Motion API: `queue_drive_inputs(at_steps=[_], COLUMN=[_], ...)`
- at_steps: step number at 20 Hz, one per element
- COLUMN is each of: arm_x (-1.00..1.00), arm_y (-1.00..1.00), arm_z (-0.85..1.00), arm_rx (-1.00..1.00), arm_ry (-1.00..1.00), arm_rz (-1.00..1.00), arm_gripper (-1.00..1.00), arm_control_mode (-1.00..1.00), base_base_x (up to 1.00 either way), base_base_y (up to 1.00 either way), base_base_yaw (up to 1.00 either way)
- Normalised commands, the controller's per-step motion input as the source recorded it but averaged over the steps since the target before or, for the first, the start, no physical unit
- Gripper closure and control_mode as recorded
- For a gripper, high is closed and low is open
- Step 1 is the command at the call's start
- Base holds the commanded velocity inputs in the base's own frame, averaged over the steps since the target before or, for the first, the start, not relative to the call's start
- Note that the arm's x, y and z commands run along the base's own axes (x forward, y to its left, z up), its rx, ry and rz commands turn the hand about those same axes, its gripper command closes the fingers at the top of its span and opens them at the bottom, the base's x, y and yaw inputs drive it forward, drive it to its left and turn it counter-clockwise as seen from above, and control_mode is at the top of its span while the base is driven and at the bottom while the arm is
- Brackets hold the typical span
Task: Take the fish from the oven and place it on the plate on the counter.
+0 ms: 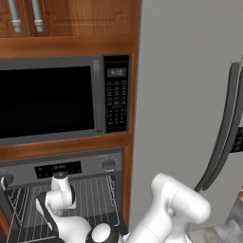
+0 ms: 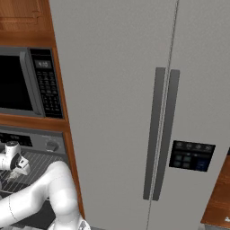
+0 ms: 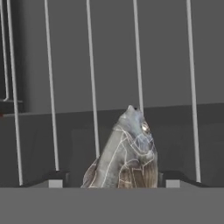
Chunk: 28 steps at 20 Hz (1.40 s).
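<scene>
Big pale grey two-door steel fridge (image 2: 134,112) with dark vertical handles and a small black dispenser panel took up the right side of both base views. Brown wood cabinet fronts (image 1: 80,19) with two grey bar pulls sat above the appliance column. Black-windowed grey microwave with keypad (image 1: 52,99) sat in the wood surround, directly above the oven.

Grey steel built-in oven with black display and round knobs (image 1: 61,168) was below it, cavity open to view, pale wire racks (image 1: 95,194) visible inside.

White Franka arm with dark joints (image 1: 166,209) rose from the base and bent forward and down into the oven cavity, wrist in front of the racks.

Two-finger gripper with small dark tips (image 3: 107,183) pointed along a rack in the hand view, one tip on each side of the fish. Small thin pale grey and brown fish with pale scale markings (image 3: 124,153) lay on the rack wires inside the oven, head pointing away from the hand, body just behind the head between the tips. Small gaps showed between each tip and the fish body, so jaws looked parted around it, not yet clamped; contact couldn't be confirmed
</scene>
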Motion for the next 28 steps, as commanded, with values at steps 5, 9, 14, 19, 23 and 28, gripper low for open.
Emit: queue_drive_inputs(at_steps=[5,9,14,19,23,28], arm_x=[0.0,-0.03,-0.17,-0.73,-1.0,-0.96], arm_y=[0.04,0.0,0.0,-0.31,-0.52,-0.58], arm_z=[-0.24,0.0,0.17,0.76,0.52,0.85], arm_rx=[0.0,0.0,0.0,0.06,0.12,0.1], arm_ry=[0.01,0.0,0.0,0.0,-0.03,0.0], arm_rz=[0.01,0.03,0.04,0.1,0.05,0.02], arm_gripper=[1.0,1.0,1.0,1.0,1.0,1.0], arm_control_mode=[-1.0,-1.0,-1.0,-1.0,-1.0,-1.0], base_base_x=[0.0,0.0,0.0,0.0,0.0,0.0], base_base_y=[0.0,0.0,0.0,0.0,0.0,0.0], base_base_yaw=[0.0,0.0,0.0,0.0,0.0,0.0])
